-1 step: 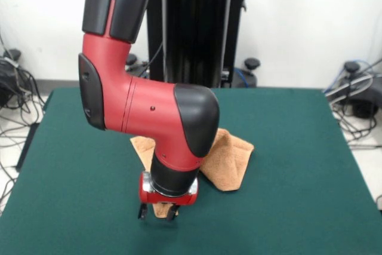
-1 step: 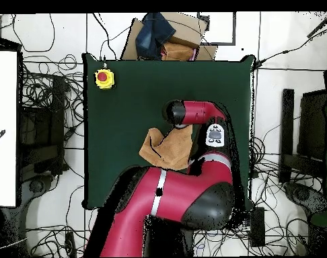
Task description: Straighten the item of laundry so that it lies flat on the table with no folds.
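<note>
The red and black robot arm [image 1: 149,111] covers the middle of the small peach-orange terry-cloth towel [image 1: 230,159] in the front view, so its folds there cannot be read. At the hand [image 1: 158,212] a scrap of cloth shows between two dark tips, too small to tell whether it is clamped. In the overhead view the arm [image 2: 193,111] hides the hand entirely and overlaps the towel's [image 2: 167,148] edge. The dark green felt-like table [image 1: 298,207] is cut off by the front view's bottom edge.

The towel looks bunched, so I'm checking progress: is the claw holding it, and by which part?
The claw is down on the towel at the end nearest the camera, with cloth between its fingers. It seems to grip that end; corner or hem cannot be told.
</note>
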You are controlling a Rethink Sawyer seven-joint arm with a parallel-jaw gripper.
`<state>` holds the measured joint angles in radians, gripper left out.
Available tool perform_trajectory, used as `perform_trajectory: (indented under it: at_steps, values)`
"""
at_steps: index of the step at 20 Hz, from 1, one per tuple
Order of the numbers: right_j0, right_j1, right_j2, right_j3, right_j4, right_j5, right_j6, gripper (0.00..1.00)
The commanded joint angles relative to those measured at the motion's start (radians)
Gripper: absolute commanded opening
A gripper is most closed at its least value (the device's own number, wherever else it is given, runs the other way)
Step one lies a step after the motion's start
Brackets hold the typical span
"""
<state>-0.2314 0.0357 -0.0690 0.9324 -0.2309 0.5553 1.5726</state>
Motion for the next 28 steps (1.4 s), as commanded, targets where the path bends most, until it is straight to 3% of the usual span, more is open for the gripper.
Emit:
perform_trajectory:
  at_steps: [1, 6, 8, 12, 15, 28]
  values:
    - [0.01, 0.054, 0.054, 0.002, 0.001, 0.07, 0.061, 1.0]
    - [0.007, 0.052, 0.057, 0.006, 0.002, 0.069, 0.06, 1.0]
    - [0.001, 0.027, 0.062, 0.052, 0.004, 0.054, 0.066, 1.0]
    - [-0.006, -0.076, 0.061, 0.24, -0.011, -0.012, 0.084, 1.0]
    - [-0.005, -0.101, 0.052, 0.301, -0.01, -0.04, 0.121, 1.0]
    - [-0.016, -0.103, 0.054, 0.352, -0.027, -0.12, 0.11, 1.0]
